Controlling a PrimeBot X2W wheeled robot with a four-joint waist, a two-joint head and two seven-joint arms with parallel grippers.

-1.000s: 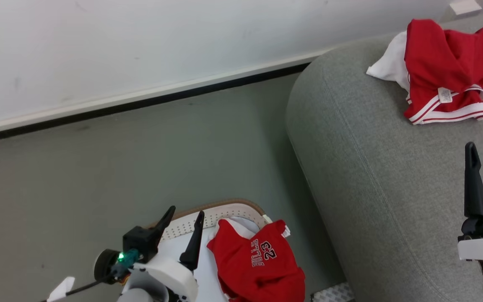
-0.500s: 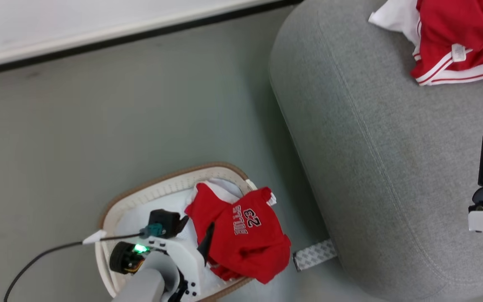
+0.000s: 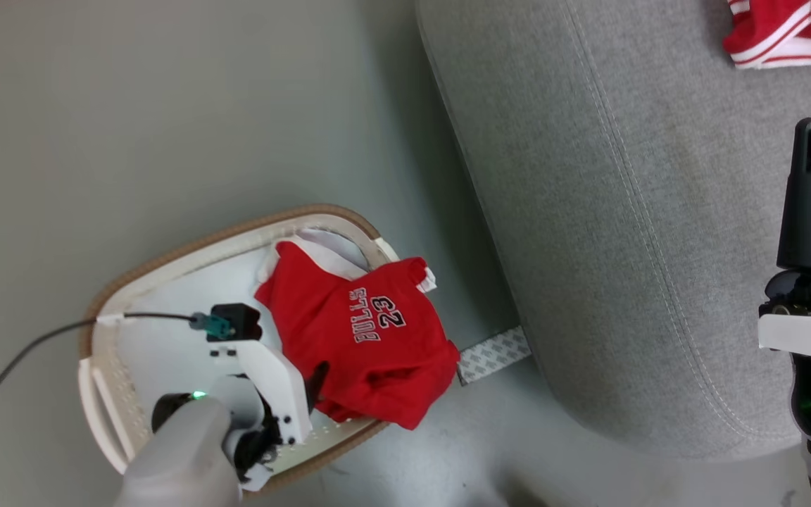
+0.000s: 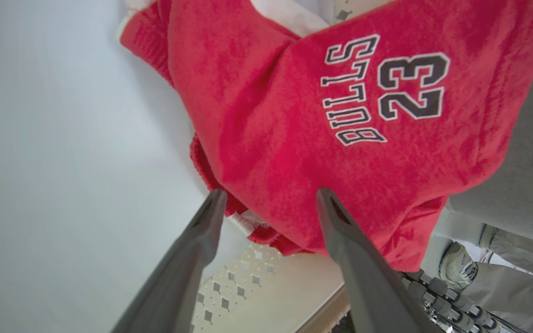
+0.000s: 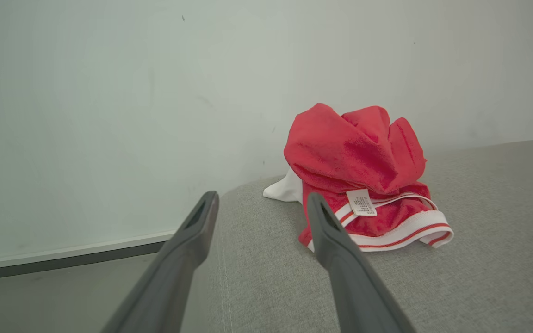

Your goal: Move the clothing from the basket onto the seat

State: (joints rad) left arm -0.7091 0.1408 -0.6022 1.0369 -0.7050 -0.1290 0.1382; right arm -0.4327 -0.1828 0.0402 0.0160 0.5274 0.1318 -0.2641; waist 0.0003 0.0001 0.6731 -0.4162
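Presently the basket (image 3: 187,246) holds the red "BULLS 23" jersey (image 3: 356,352), draped over its 3 o'clock rim. At the jersey's hem the left gripper (image 4: 270,194) stands spread. The right gripper (image 5: 262,196) hovers spread and empty, with a red striped garment (image 5: 359,157) on the seat (image 5: 479,259) at 1 o'clock.

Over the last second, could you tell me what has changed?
The head camera tilted down, so the view shifted. The left hand dropped into the basket and straddles the edge of the BULLS 23 jersey, open, nothing gripped. The right hand, open above the sofa, moved a little lower, and the striped garment on it stayed put.
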